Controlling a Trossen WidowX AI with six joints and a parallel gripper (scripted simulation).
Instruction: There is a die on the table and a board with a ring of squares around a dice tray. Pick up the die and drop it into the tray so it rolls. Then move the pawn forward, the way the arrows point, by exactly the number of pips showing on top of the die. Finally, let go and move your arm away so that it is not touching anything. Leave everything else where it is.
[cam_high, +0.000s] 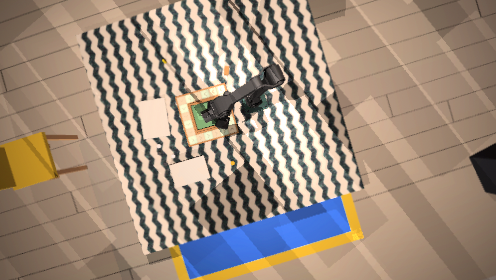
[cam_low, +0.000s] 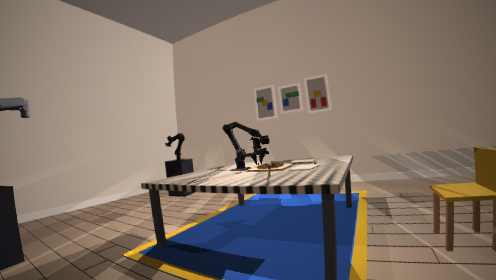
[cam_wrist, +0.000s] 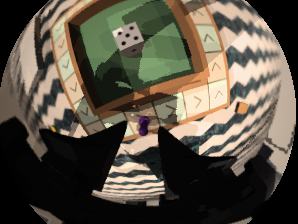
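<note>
The die (cam_wrist: 129, 37) rests in the green tray (cam_wrist: 162, 62) (cam_high: 198, 122); its top face shows several pips, one central and one near each corner. The purple pawn (cam_wrist: 144, 125) stands on a square in the near row of the board (cam_wrist: 197, 103) (cam_high: 186, 135). Arrows in that row point right in the wrist view, then up the right side. My gripper (cam_wrist: 143, 127) (cam_low: 260, 162) is partly open and empty, pointing down, one fingertip on each side of the pawn in the wrist view. Whether the tips are level with the pawn is unclear. The arm hides the pawn in the top view.
An orange block (cam_wrist: 242, 107) (cam_high: 226, 70) lies off the board. Two pale flat panels (cam_high: 154, 118) (cam_high: 190, 171) lie beyond the board and to one side. Small yellow items (cam_high: 164, 61) (cam_high: 232, 163) lie on the table. The tray's raised brown rim borders the pawn's row.
</note>
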